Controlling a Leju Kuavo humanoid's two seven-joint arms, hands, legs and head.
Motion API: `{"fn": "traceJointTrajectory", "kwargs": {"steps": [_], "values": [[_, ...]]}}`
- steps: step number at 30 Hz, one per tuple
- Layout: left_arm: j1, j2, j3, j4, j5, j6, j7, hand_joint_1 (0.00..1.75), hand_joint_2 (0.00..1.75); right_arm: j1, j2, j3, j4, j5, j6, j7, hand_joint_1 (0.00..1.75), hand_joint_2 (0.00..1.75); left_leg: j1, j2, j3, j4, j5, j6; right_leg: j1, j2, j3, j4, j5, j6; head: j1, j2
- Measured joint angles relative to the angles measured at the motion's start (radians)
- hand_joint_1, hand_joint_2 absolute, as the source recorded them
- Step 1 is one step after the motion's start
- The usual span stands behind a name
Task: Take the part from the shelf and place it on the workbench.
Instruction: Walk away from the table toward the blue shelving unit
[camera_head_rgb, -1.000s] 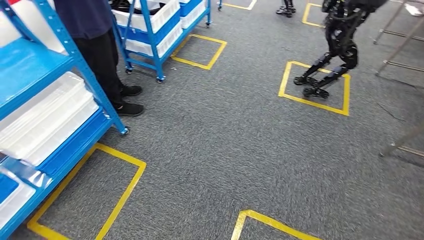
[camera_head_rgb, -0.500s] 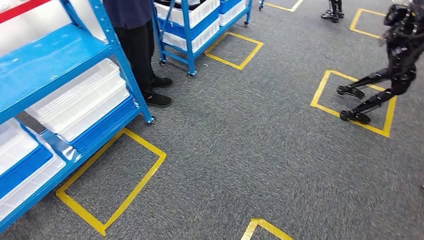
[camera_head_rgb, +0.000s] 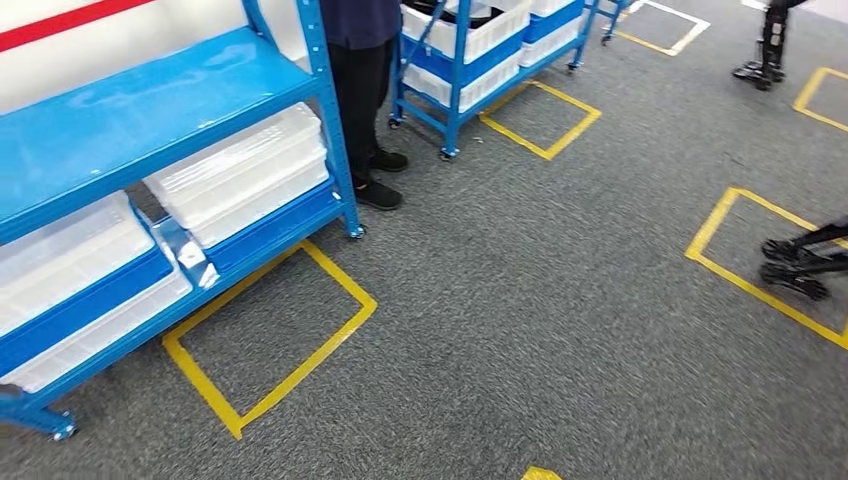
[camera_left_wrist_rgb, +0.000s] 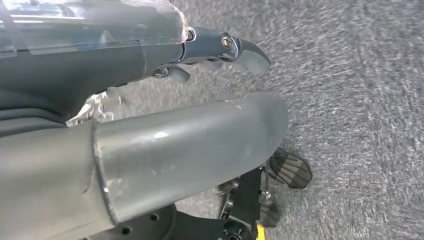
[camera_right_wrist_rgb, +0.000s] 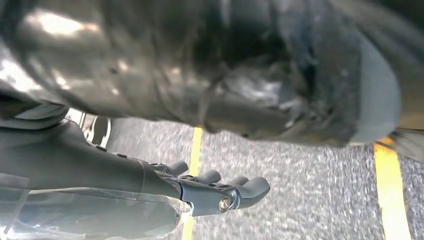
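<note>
I see the shelf ahead to my left, nearer the left hand; no part identifiable. Left and right hand hang released, grasping nothing.

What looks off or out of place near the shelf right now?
Nothing stands out. White bins sit squarely on the blue shelf, a person stands at its end, and the yellow floor square is intact.

The blue shelf stands on the left, on little wheels on the grey carpet. White plastic boxes sit on its lower levels, side by side. Its top blue board looks bare and shiny. The part itself cannot be made out.
</note>
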Motion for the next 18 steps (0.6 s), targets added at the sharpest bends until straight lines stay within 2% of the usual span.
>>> {"fn": "traceJointTrajectory", "kwargs": {"steps": [1, 2, 3, 4, 5, 6, 7, 9, 10, 11, 12, 13, 14, 16, 17, 18], "values": [[0.0, -0.001, 0.0, 0.0, 0.0, 0.0, 0.0, 0.0, 0.0, 0.001, 0.0, -0.001, 0.0, 0.002, 0.0, 0.0, 0.0, 0.0, 0.0, -0.013, -0.002, 0.005, -0.003, -0.005, -0.001, 0.021, 0.02, -0.054, 0.023, -0.002, 0.0, 0.0], [0.0, -0.002, 0.0, 0.0, 0.001, 0.001, 0.0, 0.0, 0.0, 0.002, 0.0, -0.001, 0.001, 0.004, 0.0, 0.0, 0.0, 0.0, 0.001, -0.023, -0.007, 0.009, -0.005, -0.01, 0.0, 0.036, 0.032, -0.086, 0.032, -0.004, 0.0, 0.0], [0.001, -0.002, 0.0, 0.0, 0.002, 0.003, 0.001, 0.0, 0.0, 0.0, 0.0, -0.001, 0.001, 0.004, 0.0, 0.0, 0.0, 0.0, 0.002, -0.032, -0.011, 0.01, -0.005, -0.016, 0.002, 0.041, 0.034, -0.095, 0.03, -0.006, 0.0, 0.0], [0.002, -0.002, 0.0, 0.0, 0.002, 0.004, 0.001, 0.0, 0.0, -0.002, 0.0, -0.001, 0.001, 0.005, 0.0, 0.0, 0.0, 0.0, 0.003, -0.042, -0.014, 0.009, -0.004, -0.023, 0.003, 0.029, 0.035, -0.098, 0.032, -0.009, 0.0, 0.0], [0.004, -0.001, 0.0, 0.0, 0.002, 0.006, 0.001, 0.0, 0.0, -0.004, 0.0, -0.001, 0.001, 0.005, 0.0, 0.0, 0.0, 0.0, 0.004, -0.042, -0.016, 0.009, -0.004, -0.029, 0.002, 0.017, 0.038, -0.102, 0.034, -0.015, 0.0, 0.0], [0.005, -0.001, 0.0, 0.0, 0.003, 0.008, 0.001, 0.0, 0.0, -0.005, 0.0, -0.002, 0.001, 0.005, 0.0, 0.0, 0.0, 0.0, 0.003, -0.025, -0.019, 0.017, -0.01, -0.034, 0.0, 0.005, 0.042, -0.108, 0.035, -0.021, 0.0, 0.0], [0.005, -0.001, 0.0, 0.0, 0.003, 0.009, 0.001, 0.0, 0.0, -0.005, 0.001, -0.002, 0.001, 0.005, 0.0, 0.0, 0.0, 0.0, 0.002, 0.001, -0.029, 0.04, -0.026, -0.039, -0.002, -0.009, 0.047, -0.114, 0.037, -0.028, -0.001, 0.0], [0.002, -0.002, 0.0, 0.0, 0.003, 0.011, -0.001, 0.0, 0.0, -0.001, 0.001, -0.002, 0.001, 0.007, 0.002, 0.0, 0.0, 0.0, 0.003, 0.059, -0.08, 0.147, -0.085, -0.049, -0.001, -0.038, 0.051, -0.119, 0.036, -0.037, -0.002, 0.0], [0.001, -0.002, 0.0, 0.0, 0.003, 0.012, -0.003, 0.0, 0.0, 0.001, 0.001, -0.002, 0.001, 0.007, 0.003, 0.0, 0.0, 0.0, 0.005, 0.07, -0.113, 0.213, -0.115, -0.054, 0.0, -0.053, 0.052, -0.119, 0.034, -0.039, -0.002, 0.0], [0.002, -0.002, 0.0, 0.0, 0.003, 0.013, -0.004, 0.0, 0.0, 0.002, 0.001, -0.003, 0.001, 0.008, 0.004, 0.0, 0.0, 0.0, 0.008, 0.074, -0.14, 0.264, -0.132, -0.059, 0.001, -0.068, 0.052, -0.119, 0.032, -0.039, -0.002, 0.0], [0.003, -0.002, 0.0, 0.0, 0.003, 0.013, -0.006, 0.0, 0.0, 0.003, 0.001, -0.003, 0.001, 0.008, 0.005, 0.0, 0.0, 0.0, 0.011, 0.077, -0.15, 0.283, -0.128, -0.063, 0.001, -0.083, 0.053, -0.119, 0.03, -0.039, -0.002, 0.0], [0.006, -0.002, 0.0, 0.0, 0.003, 0.014, -0.007, 0.0, 0.0, 0.003, 0.001, -0.003, 0.001, 0.008, 0.005, 0.0, 0.0, 0.0, 0.013, 0.082, -0.14, 0.261, -0.106, -0.065, 0.001, -0.096, 0.056, -0.118, 0.027, -0.037, -0.002, 0.0], [0.007, -0.002, 0.0, 0.0, 0.003, 0.014, -0.008, 0.0, 0.0, 0.003, 0.001, -0.003, 0.001, 0.008, 0.005, 0.0, 0.0, 0.0, 0.014, 0.092, -0.11, 0.202, -0.07, -0.065, 0.001, -0.109, 0.06, -0.118, 0.024, -0.035, -0.002, 0.0], [0.006, -0.002, 0.0, 0.0, 0.003, 0.013, -0.011, 0.0, 0.0, 0.003, 0.001, -0.003, 0.001, 0.009, 0.006, 0.0, 0.0, 0.0, 0.011, 0.131, -0.039, 0.065, -0.014, -0.057, 0.003, -0.132, 0.069, -0.118, 0.016, -0.026, -0.002, 0.0], [0.005, -0.002, 0.0, 0.0, 0.004, 0.013, -0.012, 0.0, 0.0, 0.002, 0.001, -0.003, 0.001, 0.009, 0.006, 0.0, 0.0, 0.0, 0.008, 0.144, -0.018, 0.024, -0.002, -0.049, 0.006, -0.142, 0.073, -0.117, 0.013, -0.02, -0.002, 0.0], [0.006, -0.002, 0.0, 0.0, 0.004, 0.013, -0.013, 0.0, 0.0, 0.001, 0.001, -0.003, 0.001, 0.01, 0.006, 0.0, 0.0, 0.0, 0.004, 0.149, -0.011, 0.008, -0.001, -0.042, 0.007, -0.15, 0.076, -0.117, 0.011, -0.015, -0.002, 0.0]]}}
